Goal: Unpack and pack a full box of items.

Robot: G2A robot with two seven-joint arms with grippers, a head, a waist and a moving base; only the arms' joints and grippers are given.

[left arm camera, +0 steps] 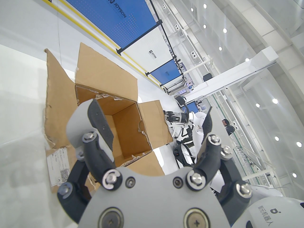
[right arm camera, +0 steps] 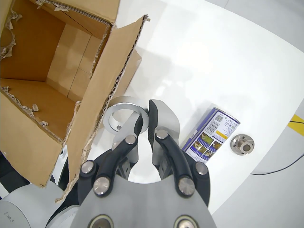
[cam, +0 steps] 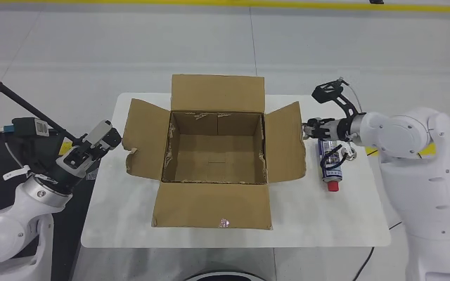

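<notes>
While the right hand (right arm camera: pixel 144 117) pinched a metal ring (right arm camera: pixel 121 107) at three o'clock of the empty box (cam: pixel 218 161) and the left hand (left arm camera: pixel 152 117) gaped at nine, lifting clear of the flap (cam: pixel 285 144) seemed wise.

The box (cam: pixel 218 91) is seen as matt brown corrugated cardboard, its torn rims rough and frayed. At its 3 o'clock, the can (cam: pixel 329 168) is wrapped in a glossy printed label. The ring (right arm camera: pixel 123 106) and the flange (right arm camera: pixel 242 144) are shown as smooth, satin-finished metal. The table (cam: pixel 337 218) is finished white, smooth and faintly glossy.
</notes>
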